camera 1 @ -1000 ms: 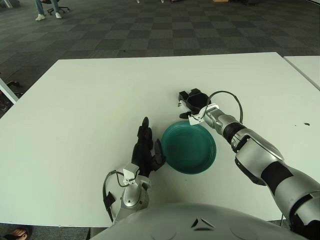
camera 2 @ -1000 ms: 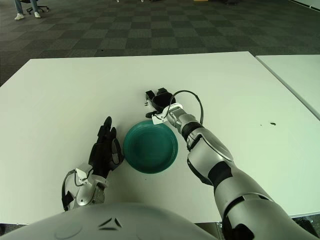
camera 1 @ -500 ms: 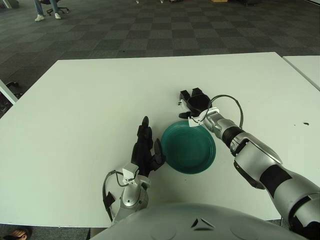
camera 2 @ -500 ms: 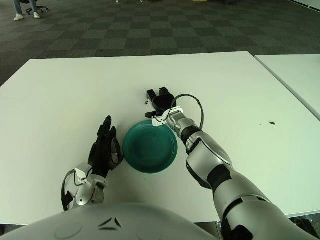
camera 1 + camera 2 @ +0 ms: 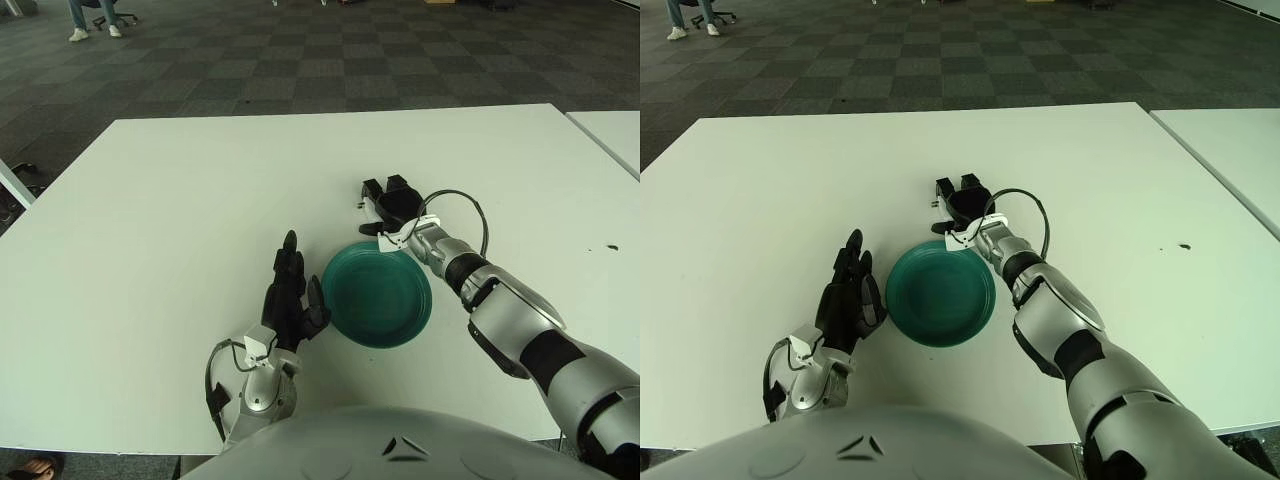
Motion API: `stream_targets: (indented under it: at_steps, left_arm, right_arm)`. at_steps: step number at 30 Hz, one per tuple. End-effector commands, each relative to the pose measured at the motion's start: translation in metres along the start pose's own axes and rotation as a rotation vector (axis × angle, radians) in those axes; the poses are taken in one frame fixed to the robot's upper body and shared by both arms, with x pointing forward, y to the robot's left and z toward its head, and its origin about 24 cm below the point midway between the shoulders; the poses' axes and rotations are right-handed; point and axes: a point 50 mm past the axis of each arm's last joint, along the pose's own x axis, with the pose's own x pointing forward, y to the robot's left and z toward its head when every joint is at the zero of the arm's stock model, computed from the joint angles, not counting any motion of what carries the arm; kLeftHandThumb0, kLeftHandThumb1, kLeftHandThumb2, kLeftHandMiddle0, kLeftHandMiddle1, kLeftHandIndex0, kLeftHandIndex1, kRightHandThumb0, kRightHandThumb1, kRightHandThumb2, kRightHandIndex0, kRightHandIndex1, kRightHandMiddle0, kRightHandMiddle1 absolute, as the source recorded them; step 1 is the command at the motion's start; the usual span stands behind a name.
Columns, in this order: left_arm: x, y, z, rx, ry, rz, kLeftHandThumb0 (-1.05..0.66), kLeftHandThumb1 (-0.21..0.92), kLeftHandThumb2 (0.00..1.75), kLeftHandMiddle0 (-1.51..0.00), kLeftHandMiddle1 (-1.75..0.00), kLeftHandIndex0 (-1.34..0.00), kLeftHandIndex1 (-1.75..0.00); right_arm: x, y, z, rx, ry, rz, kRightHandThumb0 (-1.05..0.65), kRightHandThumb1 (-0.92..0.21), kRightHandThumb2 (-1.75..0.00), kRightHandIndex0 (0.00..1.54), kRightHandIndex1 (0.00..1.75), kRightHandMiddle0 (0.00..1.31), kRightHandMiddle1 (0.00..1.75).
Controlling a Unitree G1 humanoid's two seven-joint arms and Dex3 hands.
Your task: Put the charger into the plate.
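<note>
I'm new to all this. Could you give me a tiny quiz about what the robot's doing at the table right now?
1. True or false: something already lies in the green plate.
2. Which hand is beyond the plate's far rim: left or right?
3. Where does the left hand show relative to the plate?
A) beside it, on its left
B) inside it
C) beyond its far rim

Key: 1 false; 2 right; 3 A

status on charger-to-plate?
Nothing delivered yet: the green plate is empty. In hand: the right hand sits just beyond the plate's far rim, fingers curled around a white object, apparently the charger. Left: carry it over the plate and release. The left hand shows beside the plate's left edge.
</note>
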Motion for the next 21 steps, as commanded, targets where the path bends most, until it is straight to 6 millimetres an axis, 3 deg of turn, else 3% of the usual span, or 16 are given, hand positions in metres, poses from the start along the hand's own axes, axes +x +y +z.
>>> stream_targets:
  at_steps: [1, 13, 18, 21]
  left_arm:
    - [0.005, 0.005, -0.001, 0.006, -0.004, -0.005, -1.05, 0.92, 1.05, -0.10, 0.00, 0.00, -0.18]
    - [0.009, 0.009, -0.008, 0.011, -0.008, -0.019, -1.05, 0.92, 1.04, -0.09, 0.00, 0.00, -0.15]
    - [0.008, 0.005, -0.007, -0.015, -0.038, -0.013, -1.05, 0.92, 1.04, -0.10, 0.00, 0.00, -0.14]
    - [0.008, 0.002, -0.005, -0.029, -0.055, -0.009, -1.05, 0.92, 1.03, -0.12, -0.01, 0.00, -0.15]
  right_arm:
    - [-0.010, 0.006, -0.024, 0.004, 0.076, 0.083, -0.38, -0.78, -0.73, 0.76, 1.75, 0.31, 1.75]
    - [0.013, -0.053, -0.033, 0.081, 0.064, -0.077, -0.39, -0.68, -0.85, 0.75, 1.75, 0.35, 1.75]
    - [0.011, -0.088, -0.030, 0.109, -0.073, -0.183, -0.41, -0.59, -0.97, 0.73, 1.75, 0.41, 1.75]
    - [0.000, -0.103, -0.024, 0.115, -0.144, -0.210, -0.42, -0.54, -1.03, 0.72, 1.75, 0.44, 1.75]
